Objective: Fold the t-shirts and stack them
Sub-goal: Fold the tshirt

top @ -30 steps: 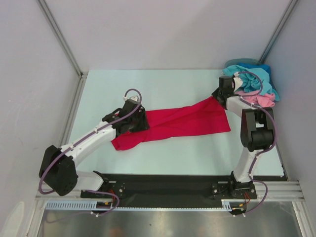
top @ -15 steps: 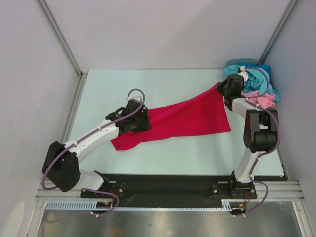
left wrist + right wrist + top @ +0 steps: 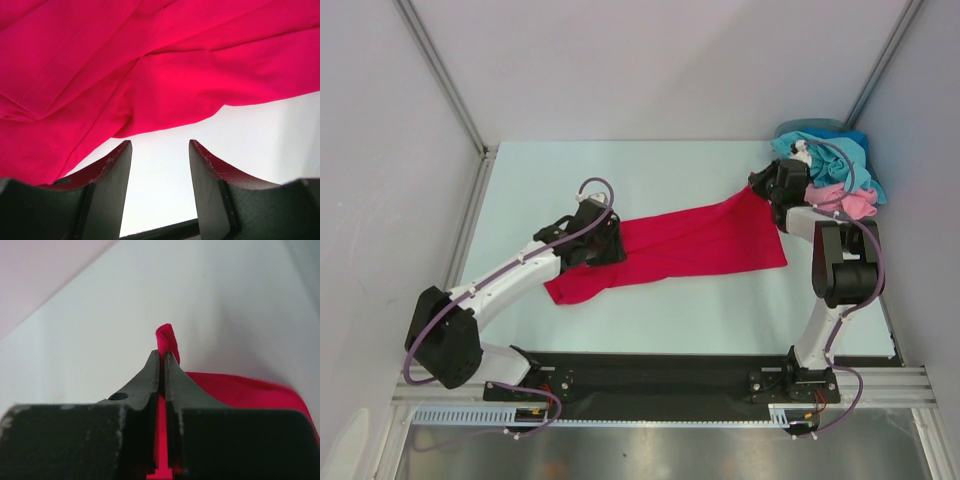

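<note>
Between the right jaws, which are pressed together, a fold of the crimson t-shirt is pinched. The cloth runs down the slit between them, and a small curl of it sticks out past their tips. From that raised corner the shirt slopes down to the left of those jaws and lies rumpled across the table, reaching as far as the left jaws. The left jaws stand spread and grip nothing. Bare table shows between them, and the shirt's wrinkled edge lies just beyond their tips, with more cloth alongside the left-hand one; whether they touch the cloth I cannot tell. Just behind and to the right of the right jaws, a teal-blue t-shirt and a light pink t-shirt are heaped together. The rim of a blue-grey basket shows behind the heap.
</note>
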Controlling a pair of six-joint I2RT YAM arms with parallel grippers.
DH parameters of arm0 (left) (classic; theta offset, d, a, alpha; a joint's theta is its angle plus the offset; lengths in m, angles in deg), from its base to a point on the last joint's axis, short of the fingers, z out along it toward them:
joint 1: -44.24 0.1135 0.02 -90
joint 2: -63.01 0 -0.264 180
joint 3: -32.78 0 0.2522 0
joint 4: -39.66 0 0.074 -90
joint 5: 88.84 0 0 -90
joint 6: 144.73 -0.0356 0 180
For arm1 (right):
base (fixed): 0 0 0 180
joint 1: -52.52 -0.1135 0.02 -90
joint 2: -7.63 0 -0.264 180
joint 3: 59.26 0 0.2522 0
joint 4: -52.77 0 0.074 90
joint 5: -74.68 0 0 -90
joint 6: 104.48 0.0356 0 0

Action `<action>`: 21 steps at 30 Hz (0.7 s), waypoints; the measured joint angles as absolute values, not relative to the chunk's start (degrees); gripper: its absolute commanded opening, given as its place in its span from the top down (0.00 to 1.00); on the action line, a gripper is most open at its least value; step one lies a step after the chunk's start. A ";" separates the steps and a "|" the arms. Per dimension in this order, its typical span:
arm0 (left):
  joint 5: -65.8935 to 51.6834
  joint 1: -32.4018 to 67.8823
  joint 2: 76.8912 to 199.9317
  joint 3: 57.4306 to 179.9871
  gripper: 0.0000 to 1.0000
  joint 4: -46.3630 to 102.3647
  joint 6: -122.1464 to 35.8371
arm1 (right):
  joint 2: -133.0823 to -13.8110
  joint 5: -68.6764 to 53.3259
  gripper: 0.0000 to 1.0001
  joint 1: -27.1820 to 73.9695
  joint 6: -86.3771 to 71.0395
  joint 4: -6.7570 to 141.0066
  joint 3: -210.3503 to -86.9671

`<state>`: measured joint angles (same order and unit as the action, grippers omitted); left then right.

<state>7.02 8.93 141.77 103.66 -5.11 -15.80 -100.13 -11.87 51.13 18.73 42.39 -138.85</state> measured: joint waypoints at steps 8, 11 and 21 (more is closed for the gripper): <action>7.02 8.93 141.74 104.65 0.45 -5.13 -15.93 | -96.07 -15.33 1.00 51.46 19.41 42.61 -127.55; 7.02 8.93 141.74 104.71 0.45 -5.15 -16.12 | -93.09 -16.22 1.00 51.70 19.58 42.56 -125.65; 7.05 8.93 140.43 105.28 0.46 -5.78 -16.19 | -85.73 -18.15 1.00 52.49 19.82 42.48 -120.07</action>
